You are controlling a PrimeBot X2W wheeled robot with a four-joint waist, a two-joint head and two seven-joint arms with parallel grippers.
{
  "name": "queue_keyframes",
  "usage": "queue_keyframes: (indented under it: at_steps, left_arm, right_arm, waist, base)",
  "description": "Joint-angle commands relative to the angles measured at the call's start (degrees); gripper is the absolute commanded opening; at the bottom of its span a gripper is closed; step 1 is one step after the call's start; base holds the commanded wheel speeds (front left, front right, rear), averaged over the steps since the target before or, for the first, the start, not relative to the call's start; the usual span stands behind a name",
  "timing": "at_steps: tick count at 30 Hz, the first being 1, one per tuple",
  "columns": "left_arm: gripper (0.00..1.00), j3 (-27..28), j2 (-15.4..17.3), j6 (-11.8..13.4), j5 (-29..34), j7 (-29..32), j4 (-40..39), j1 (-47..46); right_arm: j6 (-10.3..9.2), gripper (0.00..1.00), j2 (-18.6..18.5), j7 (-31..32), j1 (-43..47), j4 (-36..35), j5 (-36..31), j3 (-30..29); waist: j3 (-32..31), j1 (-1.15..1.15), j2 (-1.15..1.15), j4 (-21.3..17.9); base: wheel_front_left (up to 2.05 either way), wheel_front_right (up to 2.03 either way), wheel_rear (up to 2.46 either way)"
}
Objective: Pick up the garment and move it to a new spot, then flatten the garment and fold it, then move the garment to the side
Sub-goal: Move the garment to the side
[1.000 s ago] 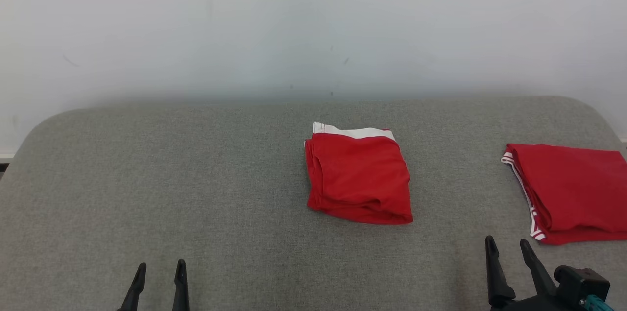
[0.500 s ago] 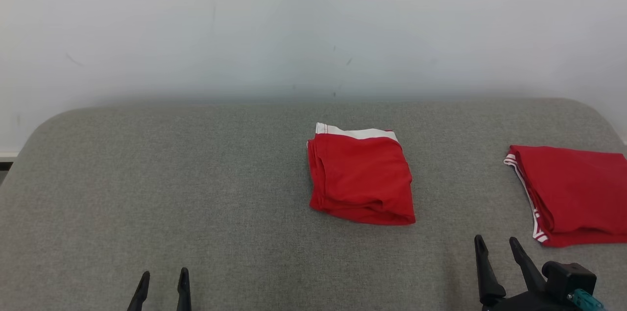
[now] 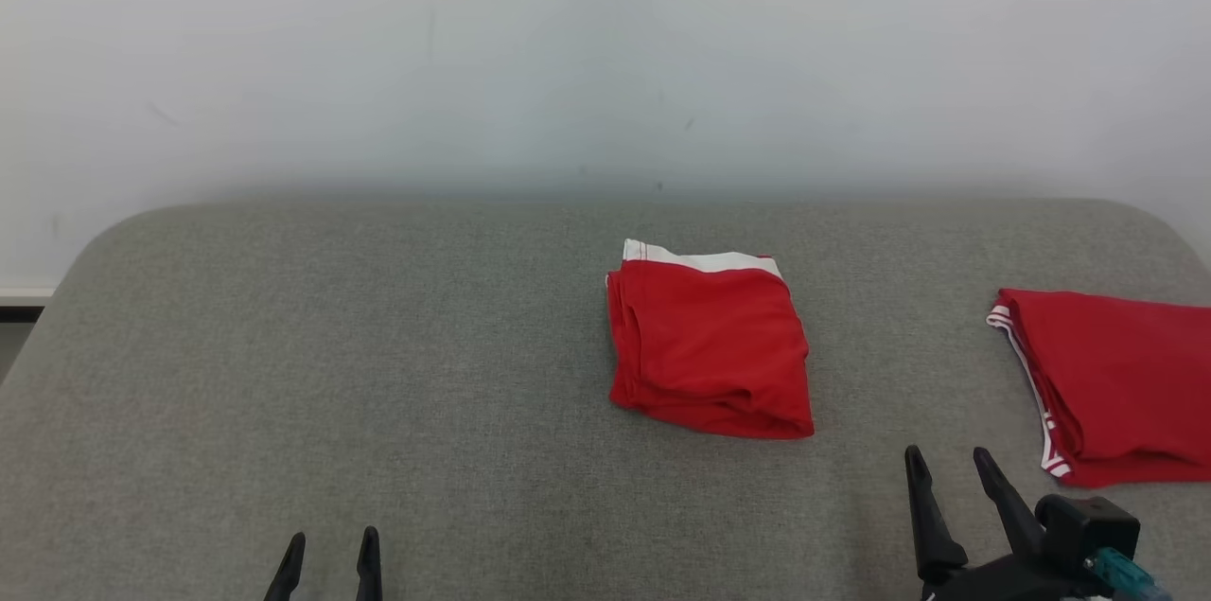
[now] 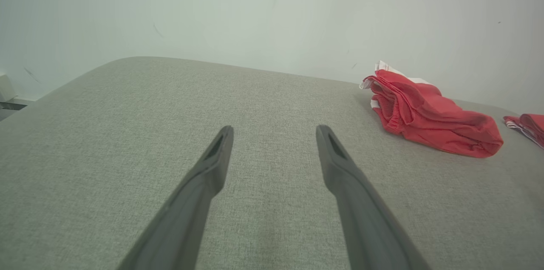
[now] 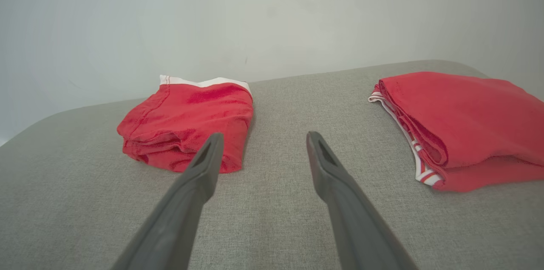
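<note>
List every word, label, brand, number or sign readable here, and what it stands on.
None to read. The folded red garment, the second red garment, the grey cushion and the white wall carry no lettering. The wall's small dark specks look like scuffs, not characters.

A grey woven-fabric padded surface with rounded far corners (image 3: 378, 345) stretches wide, backed by a plain white wall (image 3: 568, 43) — faintly speckled with small dark marks. Near the surface's right end lies a folded red cloth with white-striped trim (image 3: 1116, 383) — flat, cut off by the head view's edge.
</note>
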Motion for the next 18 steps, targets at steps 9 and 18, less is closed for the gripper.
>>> queue_keyframes:
  at_steps: [9,18]
  left_arm:
    - [1.00,0.0,-0.3,-0.3,0.0,-0.2,-0.5,-1.2]
    - [1.00,-2.3,-0.2,-0.3,0.9,-0.2,-1.0,-4.2]
  right_arm:
    - [-0.12,1.00,-0.8,18.8,-9.3,-3.2,-1.8,0.2]
    - [-0.10,1.00,-0.2,50.6,-28.6,4.3,-2.8,-8.9]
  waist:
    - [1.6,0.00,0.00,2.2]
    - [7.2,0.00,0.00,7.4]
  base:
    - [0.00,0.00,0.00]
    - [0.00,0.00,0.00]
